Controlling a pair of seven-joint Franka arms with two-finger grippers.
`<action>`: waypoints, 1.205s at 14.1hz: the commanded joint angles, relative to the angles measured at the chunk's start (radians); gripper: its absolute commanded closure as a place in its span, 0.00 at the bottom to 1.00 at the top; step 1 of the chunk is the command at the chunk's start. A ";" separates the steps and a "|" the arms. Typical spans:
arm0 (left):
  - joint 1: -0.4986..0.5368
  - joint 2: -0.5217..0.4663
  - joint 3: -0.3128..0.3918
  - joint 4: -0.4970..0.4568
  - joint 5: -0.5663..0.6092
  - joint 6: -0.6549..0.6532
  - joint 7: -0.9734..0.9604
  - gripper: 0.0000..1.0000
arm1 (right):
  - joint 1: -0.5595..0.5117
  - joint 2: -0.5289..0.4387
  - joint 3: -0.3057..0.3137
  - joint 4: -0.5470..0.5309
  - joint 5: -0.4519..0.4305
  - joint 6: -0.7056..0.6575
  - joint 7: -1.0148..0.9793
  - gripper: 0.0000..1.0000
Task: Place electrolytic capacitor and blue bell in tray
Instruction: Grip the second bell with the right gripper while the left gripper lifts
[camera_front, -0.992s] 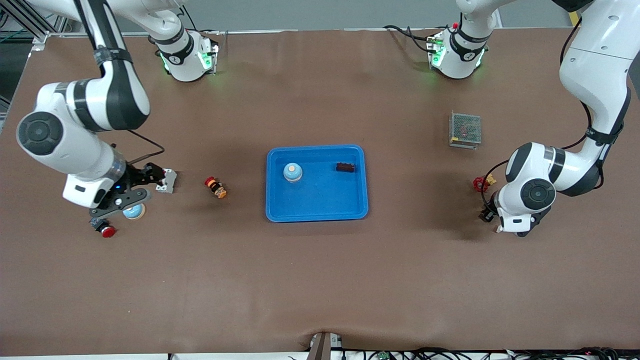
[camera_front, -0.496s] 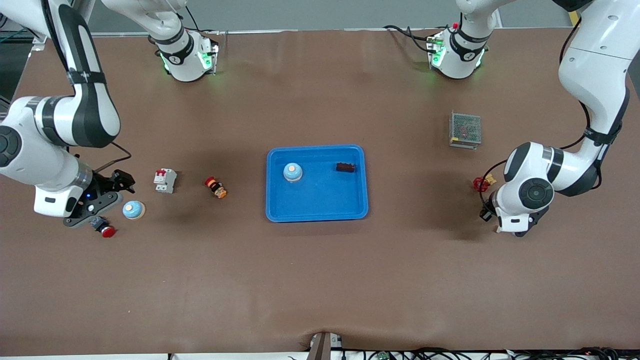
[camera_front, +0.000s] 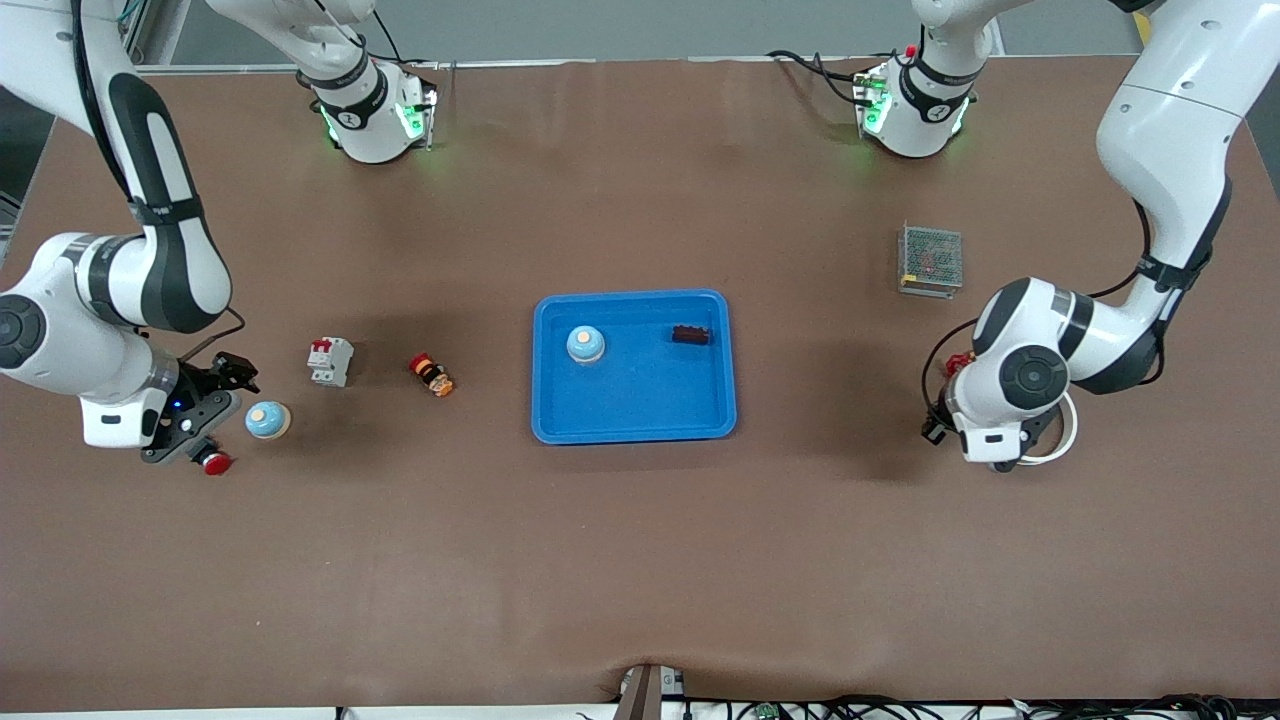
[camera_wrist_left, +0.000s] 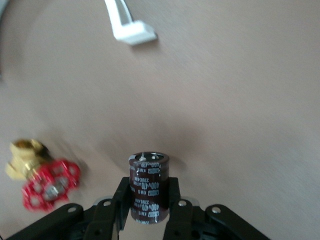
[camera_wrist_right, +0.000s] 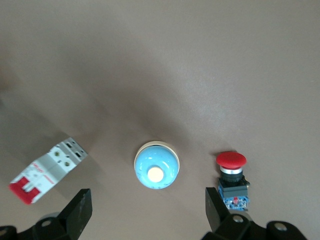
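Gripping the capacitor near its base, the left gripper hangs toward the left arm's end of the table, well apart from the tray; a low pinch could let it tilt or slip; the right gripper gapes over a bell, and closing off-centre might nudge it toward the red button; another bell sits in the tray.

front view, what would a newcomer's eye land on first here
The bright-blue tray mid-table draws the eye, already holding a blue bell and a dark block. At the left arm's end, the left gripper is shut on a dark capacitor; the right gripper hangs open over another blue bell.
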 joint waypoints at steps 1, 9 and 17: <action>0.000 -0.014 -0.036 0.001 -0.035 -0.003 -0.041 1.00 | -0.042 0.037 0.022 0.001 0.022 0.027 -0.065 0.00; -0.172 -0.010 -0.074 0.061 -0.104 -0.006 -0.303 1.00 | -0.045 0.063 0.023 -0.097 0.028 0.179 -0.089 0.00; -0.342 0.039 -0.074 0.163 -0.147 -0.004 -0.522 1.00 | -0.054 0.116 0.025 -0.120 0.028 0.286 -0.114 0.00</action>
